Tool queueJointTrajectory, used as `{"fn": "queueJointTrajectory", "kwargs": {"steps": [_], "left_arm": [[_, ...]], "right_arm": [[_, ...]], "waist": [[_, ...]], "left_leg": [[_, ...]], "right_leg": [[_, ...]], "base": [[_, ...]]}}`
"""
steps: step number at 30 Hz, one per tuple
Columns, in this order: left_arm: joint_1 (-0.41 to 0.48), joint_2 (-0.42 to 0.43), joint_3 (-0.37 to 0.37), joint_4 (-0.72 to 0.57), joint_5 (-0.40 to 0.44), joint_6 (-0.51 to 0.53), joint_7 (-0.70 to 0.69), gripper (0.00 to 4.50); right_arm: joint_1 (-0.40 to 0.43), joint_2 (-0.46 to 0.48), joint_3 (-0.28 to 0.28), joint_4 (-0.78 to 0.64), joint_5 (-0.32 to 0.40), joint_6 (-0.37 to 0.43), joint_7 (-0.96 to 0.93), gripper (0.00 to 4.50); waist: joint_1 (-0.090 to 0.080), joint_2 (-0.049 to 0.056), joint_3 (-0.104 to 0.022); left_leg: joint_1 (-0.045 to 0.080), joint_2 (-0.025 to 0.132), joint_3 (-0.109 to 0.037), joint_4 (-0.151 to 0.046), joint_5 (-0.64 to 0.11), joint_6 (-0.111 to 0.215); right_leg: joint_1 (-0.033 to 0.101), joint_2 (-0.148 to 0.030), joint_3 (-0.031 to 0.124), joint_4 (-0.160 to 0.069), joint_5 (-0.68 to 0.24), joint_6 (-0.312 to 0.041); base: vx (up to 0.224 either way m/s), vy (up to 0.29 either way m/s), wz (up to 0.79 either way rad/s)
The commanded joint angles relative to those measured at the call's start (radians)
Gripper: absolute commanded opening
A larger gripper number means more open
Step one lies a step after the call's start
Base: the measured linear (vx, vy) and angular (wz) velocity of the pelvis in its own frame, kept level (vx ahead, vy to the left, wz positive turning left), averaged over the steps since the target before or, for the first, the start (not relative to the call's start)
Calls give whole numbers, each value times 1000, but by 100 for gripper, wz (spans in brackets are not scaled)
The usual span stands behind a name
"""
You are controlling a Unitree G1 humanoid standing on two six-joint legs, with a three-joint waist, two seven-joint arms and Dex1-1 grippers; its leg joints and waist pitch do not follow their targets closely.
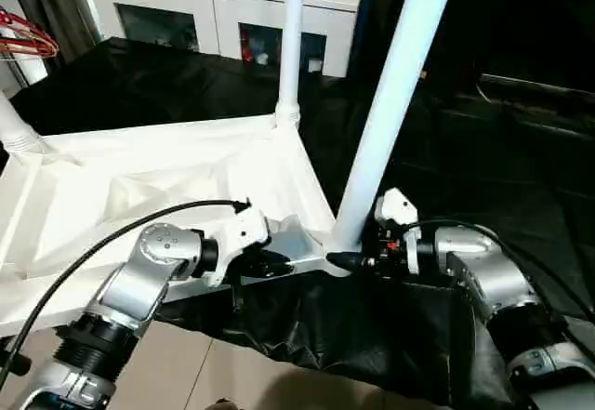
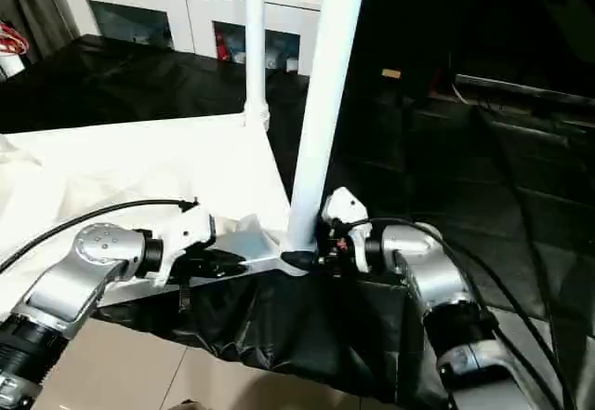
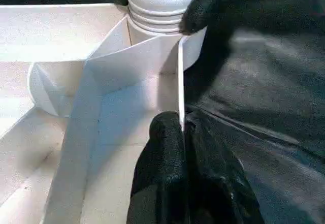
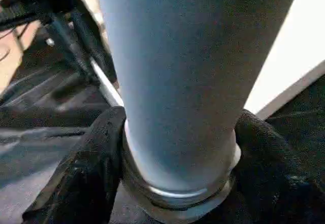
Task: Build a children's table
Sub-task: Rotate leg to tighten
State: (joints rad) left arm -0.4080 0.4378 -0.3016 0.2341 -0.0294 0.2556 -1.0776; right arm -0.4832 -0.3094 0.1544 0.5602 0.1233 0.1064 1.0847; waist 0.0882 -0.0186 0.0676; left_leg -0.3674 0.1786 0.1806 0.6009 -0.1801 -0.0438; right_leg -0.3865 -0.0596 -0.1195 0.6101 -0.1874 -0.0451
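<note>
**Both grippers clamped at the near corner of the upturned tabletop**

The white tabletop [image 1: 139,187] lay upside down on a black sheet [image 1: 353,326], ribbed underside up. The left gripper [image 3: 182,127] had its jaws closed on the thin near side wall of the tabletop, just beside the corner socket [image 3: 162,36]. The right gripper [image 4: 177,148] had its jaws closed around the base of the near leg [image 1: 395,94], one black finger [image 4: 86,173] on each side, just above the ringed collar where it entered that socket. That leg leaned slightly. A second leg [image 1: 290,43] stood upright in the far corner, and a third leg's base [image 1: 14,131] showed at the far left corner. A white glass-doored cabinet [image 1: 223,15] stood beyond.
</note>
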Motion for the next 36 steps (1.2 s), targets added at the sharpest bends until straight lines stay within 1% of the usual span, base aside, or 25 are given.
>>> {"fn": "queueJointTrajectory", "kwargs": {"steps": [1, 3, 4, 6, 7, 8, 10, 11, 12, 15, 17, 18, 19, 21, 22, 23, 24, 26, 27, 28, 29, 30, 31, 32, 36], "left_arm": [[-38, -40, 7, -9, -12, -29, 39, 0], [-53, -60, 10, 13, 4, -26, 81, 0], [-69, -81, 15, 35, 14, -12, 118, 0], [-118, -148, 14, 102, 52, 13, 227, 0], [-118, -148, 14, 102, 52, 13, 227, 0], [-131, -166, 13, 119, 62, 18, 257, 0], [-159, -208, 15, 160, 77, 32, 324, 0], [-163, -215, 17, 168, 80, 33, 338, 0], [-179, -239, 13, 193, 98, 30, 378, 0], [-186, -256, 10, 205, 105, 22, 395, 0], [-187, -266, 7, 208, 106, 15, 393, 0], [-185, -267, 6, 205, 106, 12, 388, 0], [-180, -262, 1, 199, 106, 1, 374, 0], [-176, -258, -3, 196, 107, -7, 365, 0], [-169, -252, -5, 189, 102, -15, 350, 0], [-165, -248, -5, 185, 101, -17, 344, 0], [-158, -240, -5, 177, 99, -21, 334, 0], [-135, -212, -5, 151, 87, -37, 290, 0], [-118, -189, -5, 126, 72, -45, 247, 0], [-113, -183, -5, 118, 67, -46, 233, 0], [-112, -182, -5, 117, 67, -46, 232, 0], [-106, -173, -6, 107, 60, -49, 213, 0], [-99, -163, -9, 96, 53, -58, 191, 0], [-92, -154, -10, 84, 45, -62, 170, 0], [-70, -117, -17, 52, 29, -72, 106, 0]], "right_arm": [[6, 24, 8, -4, 5, 28, -34, 274], [4, 49, 4, 15, -10, 22, -92, 274], [-2, 80, -4, 43, -29, 9, -173, 274], [-37, 187, -59, 145, -59, -9, -459, 274], [-37, 187, -59, 145, -59, -9, -459, 274], [-49, 214, -79, 170, -56, -4, -530, 274], [-76, 262, -104, 214, -58, -9, -652, 274], [-80, 269, -106, 219, -61, -10, -670, 274], [-96, 295, -101, 236, -77, -21, -718, 274], [-102, 310, -82, 235, -94, -49, -722, 274], [-105, 322, -77, 236, -106, -79, -721, 274], [-106, 326, -82, 237, -103, -89, -716, 308], [-109, 327, -92, 242, -91, -103, -702, 329], [-112, 327, -100, 246, -83, -112, -693, 346], [-113, 321, -103, 243, -78, -116, -683, 353], [-112, 315, -102, 241, -75, -119, -674, 353], [-112, 304, -101, 235, -71, -123, -659, 378], [-101, 262, -92, 203, -62, -128, -591, 392], [-93, 223, -83, 180, -61, -135, -526, 399], [-90, 211, -81, 174, -62, -137, -507, 410], [-90, 209, -80, 173, -62, -137, -505, 422], [-88, 194, -79, 166, -58, -137, -478, 422], [-86, 178, -78, 157, -53, -136, -448, 422], [-84, 165, -79, 150, -45, -133, -415, 422], [-69, 107, -63, 108, -20, -122, -267, 422]], "waist": [[-3, -3, -67], [-3, -2, -67], [-4, -2, -67], [-10, 0, -63], [-11, 0, -64], [-11, -2, -68], [-13, 2, -66], [-13, 3, -67], [-10, 4, -70], [-4, 4, -74], [-2, 3, -75], [-3, -3, -76], [-2, 0, -74], [-3, 1, -72], [-4, -4, -73], [-3, -2, -73], [-4, -1, -72], [-3, 2, -73], [-4, 0, -74], [-2, -2, -76], [-1, -2, -76], [-2, -3, -74], [-2, -2, -74], [-1, 3, -73], [-1, 3, -71]], "left_leg": [[14, 68, -28, -70, -191, 43], [15, 67, -27, -70, -197, 37], [19, 67, -28, -70, -203, 30], [21, 65, -28, -72, -216, 12], [25, 65, -30, -72, -224, 1], [20, 65, -33, -72, -231, -4], [26, 65, -31, -73, -240, -3], [23, 66, -33, -75, -235, -8], [26, 68, -31, -74, -225, -7], [23, 69, -28, -72, -194, 3], [17, 68, -26, -72, -163, 19], [17, 68, -25, -72, -162, 23], [16, 67, -26, -72, -165, 25], [15, 68, -26, -73, -176, 25], [16, 69, -27, -74, -183, 24], [16, 69, -28, -74, -185, 23], [17, 69, -28, -74, -190, 22], [15, 70, -28, -73, -184, 24], [12, 69, -26, -72, -171, 34], [11, 69, -27, -71, -161, 36], [9, 69, -26, -70, -154, 42], [10, 67, -24, -69, -149, 52], [11, 67, -24, -69, -150, 52], [12, 68, -25, -69, -160, 52], [15, 71, -27, -72, -191, 45]], "right_leg": [[47, -110, 76, -91, -330, -144], [45, -111, 76, -93, -346, -138], [43, -110, 76, -95, -355, -135], [37, -110, 76, -100, -385, -132], [36, -113, 75, -101, -401, -130], [45, -117, 73, -101, -409, -121], [35, -114, 77, -103, -398, -123], [40, -115, 76, -100, -389, -123], [38, -114, 79, -96, -343, -131], [41, -115, 82, -87, -260, -148], [46, -115, 83, -78, -201, -162], [47, -116, 82, -79, -203, -163], [48, -117, 82, -79, -219, -161], [48, -118, 81, -84, -250, -153], [48, -116, 80, -85, -265, -147], [47, -118, 81, -85, -271, -146], [47, -117, 81, -87, -280, -143], [48, -118, 81, -84, -266, -144], [49, -116, 81, -81, -242, -150], [54, -118, 81, -79, -228, -151], [54, -118, 81, -77, -219, -155], [52, -116, 82, -79, -221, -158], [51, -116, 82, -80, -226, -159], [50, -116, 81, -81, -241, -160], [49, -113, 80, -85, -271, -152]], "base": [[0, 0, 0], [0, 0, 0], [0, 0, 0], [0, 0, 0], [0, 0, 0], [0, 0, 0], [0, 0, 0], [0, 0, 0], [0, 0, 0], [0, 0, 0], [0, 0, 0], [0, 0, 0], [0, 0, 0], [0, 0, 0], [0, 0, 0], [0, 0, 0], [0, 0, 0], [0, 0, 0], [0, 0, 0], [0, 0, 0], [0, 0, 0], [0, 0, 0], [0, 0, 0], [0, 0, 0], [0, 0, 0]]}}
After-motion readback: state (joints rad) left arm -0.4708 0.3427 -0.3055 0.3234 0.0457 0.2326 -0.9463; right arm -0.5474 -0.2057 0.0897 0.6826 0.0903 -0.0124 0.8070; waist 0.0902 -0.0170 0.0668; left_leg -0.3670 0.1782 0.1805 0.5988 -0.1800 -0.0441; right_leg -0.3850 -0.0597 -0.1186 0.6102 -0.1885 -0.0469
